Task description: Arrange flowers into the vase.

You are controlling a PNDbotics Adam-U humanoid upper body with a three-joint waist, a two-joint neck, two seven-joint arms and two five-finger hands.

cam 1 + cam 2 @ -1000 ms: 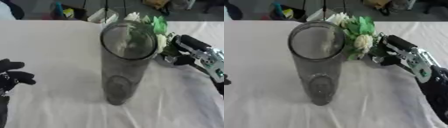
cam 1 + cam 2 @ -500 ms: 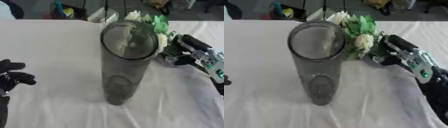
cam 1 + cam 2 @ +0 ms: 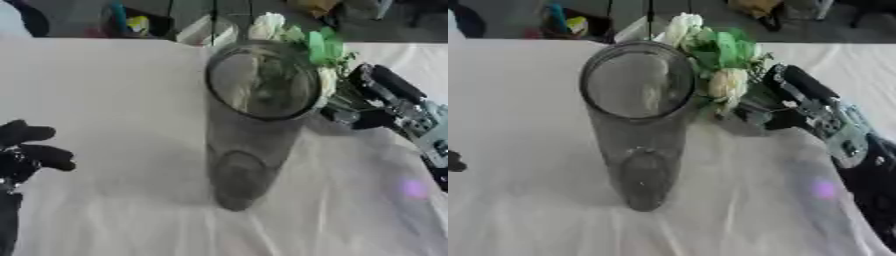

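Right robot hand grasping the white-and-green flower bunch beside the vase rim.
Tall clear glass vase stands just left of it on the white-clothed counter; left robot hand is held raised far left.

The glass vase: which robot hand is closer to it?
The right. The right robot hand holds the flowers just beside the vase rim; the left robot hand is held raised far off at the table's left edge.

No readable text, label, brand, number or sign appears on anything in either view
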